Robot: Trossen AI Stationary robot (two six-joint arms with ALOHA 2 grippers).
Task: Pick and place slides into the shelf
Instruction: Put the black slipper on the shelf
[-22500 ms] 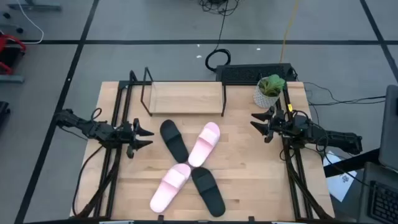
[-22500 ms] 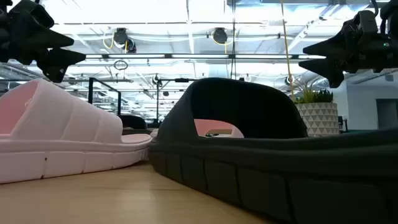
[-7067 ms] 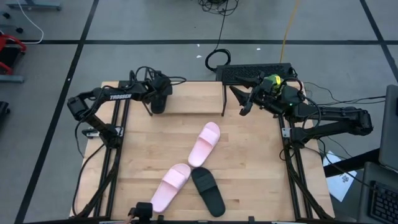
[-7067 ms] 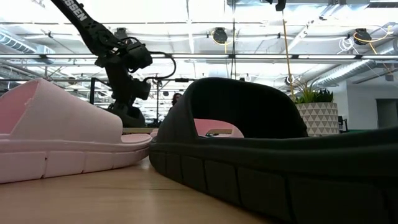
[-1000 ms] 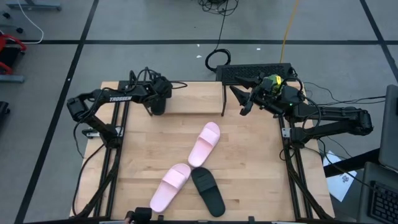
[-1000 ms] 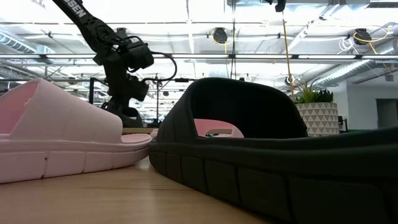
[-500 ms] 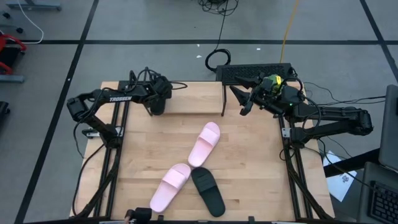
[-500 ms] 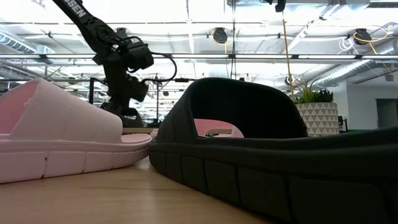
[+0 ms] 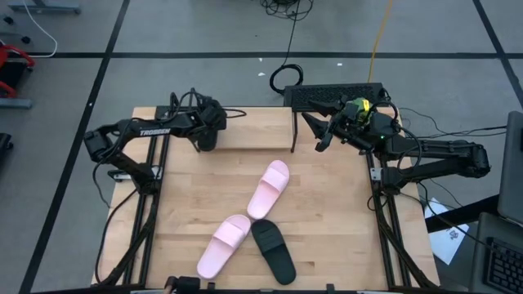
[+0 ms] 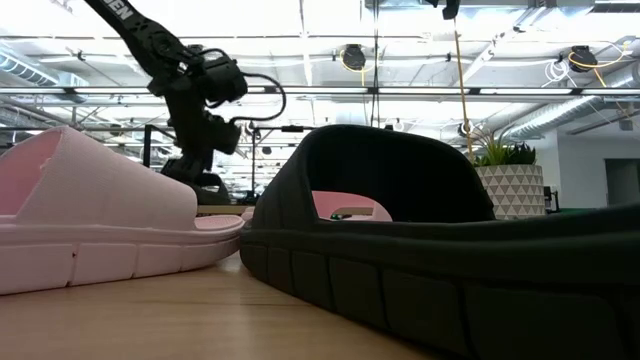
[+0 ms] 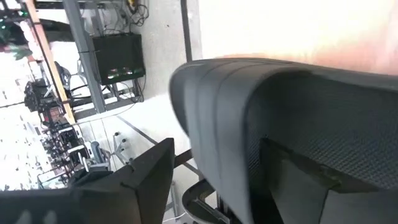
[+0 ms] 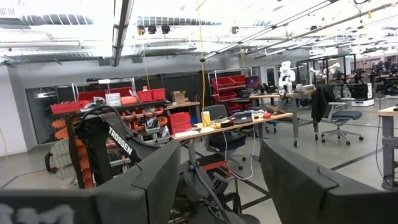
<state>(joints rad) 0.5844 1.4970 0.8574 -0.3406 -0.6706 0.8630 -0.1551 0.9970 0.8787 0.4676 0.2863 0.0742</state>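
The left gripper releases a black slide at the shelf's left end; the right gripper, fingers spread, hovers beside the potted plant.

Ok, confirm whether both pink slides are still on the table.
Yes: both pink slides lie on the table, off the shelf.

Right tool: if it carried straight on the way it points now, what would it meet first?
Probably the left arm: the right tool points leftward above the shelf, nothing between. Height unclear.
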